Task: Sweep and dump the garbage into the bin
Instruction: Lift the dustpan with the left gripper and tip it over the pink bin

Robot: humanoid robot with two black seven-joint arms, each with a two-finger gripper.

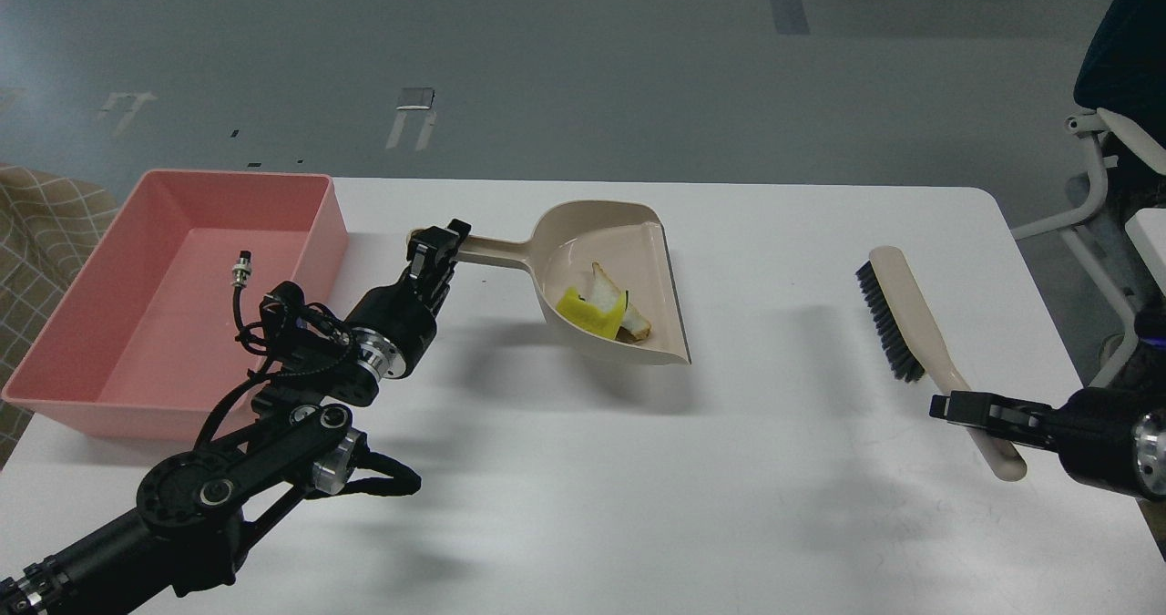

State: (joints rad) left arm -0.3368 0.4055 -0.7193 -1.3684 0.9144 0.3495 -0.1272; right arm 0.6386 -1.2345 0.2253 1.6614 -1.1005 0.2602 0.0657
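The garbage [601, 312], yellow and pale scraps, lies inside the beige dustpan [629, 260]. My left gripper [439, 249] is shut on the dustpan's long handle and holds the pan lifted above the white table, with its shadow below it. The pink bin [301, 196] stands at the table's left end, left of the dustpan, and looks empty. My right gripper [956, 408] is shut on the handle of a beige brush [902, 323] with black bristles, held at the table's right side, far from the pan.
The white table [710, 497] spans the view. A white chair frame [1107, 187] stands beyond its right edge. A checked cloth [36, 223] lies left of the bin. My left arm's cable connector [242, 269] sticks up over the bin.
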